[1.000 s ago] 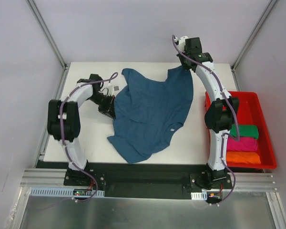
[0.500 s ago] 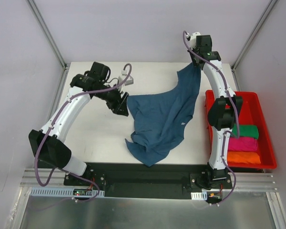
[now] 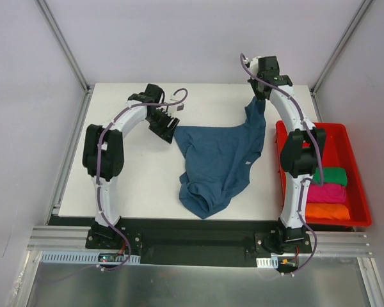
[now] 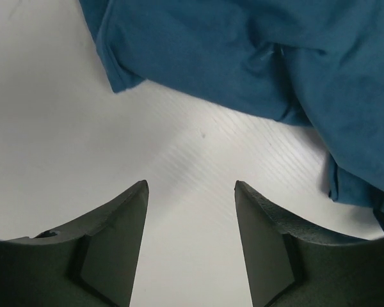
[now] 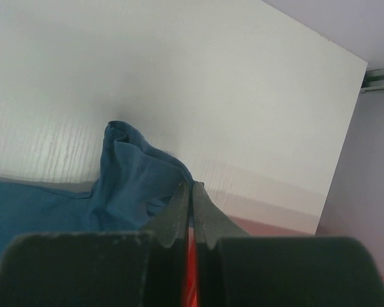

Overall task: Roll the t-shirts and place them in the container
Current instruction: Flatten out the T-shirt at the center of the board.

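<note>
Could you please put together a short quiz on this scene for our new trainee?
1. True or false: the left end effector is gripping the teal t-shirt.
2. The red bin holds a green roll, a pink roll and an orange roll. Which lies nearest the arm bases? A green, B pink, C orange.
3. Which end effector is pinching the teal t-shirt?

Key
1. False: its jaws stand open over bare table, with the shirt beyond them.
2. C.
3. The right end effector, shut on the fabric.
</note>
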